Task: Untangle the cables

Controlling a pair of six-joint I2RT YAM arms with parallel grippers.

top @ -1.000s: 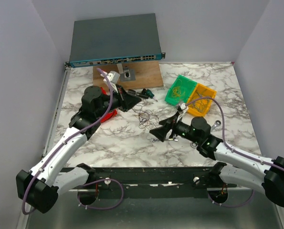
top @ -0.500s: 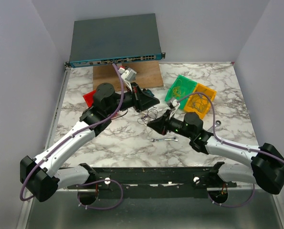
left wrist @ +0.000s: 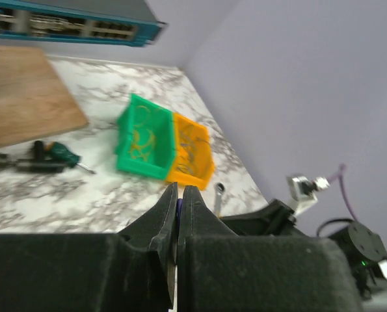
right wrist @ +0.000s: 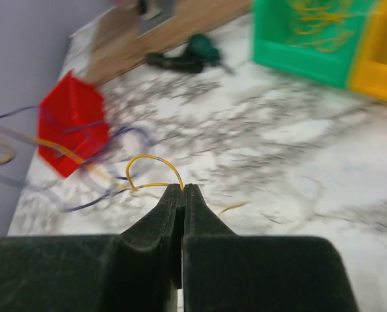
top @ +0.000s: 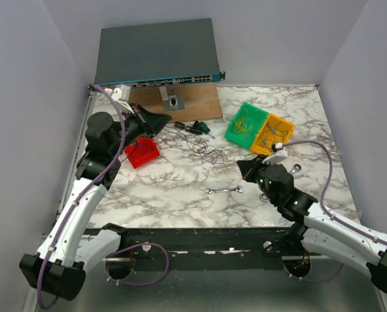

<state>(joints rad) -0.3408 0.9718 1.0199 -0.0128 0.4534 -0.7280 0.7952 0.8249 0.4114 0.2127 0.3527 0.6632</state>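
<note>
Centrally, cables [top: 205, 151] (well off edges)

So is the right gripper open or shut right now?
Shut: on the right gripper both fingers meet, pinching a yellow cable at their tips.

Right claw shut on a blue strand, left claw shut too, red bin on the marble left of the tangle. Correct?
No. The right claw is shut on a yellow strand, not a blue one; the right wrist view shows it looping into the tips. The rest stands: left claw shut, red bin left of the cables.
</note>
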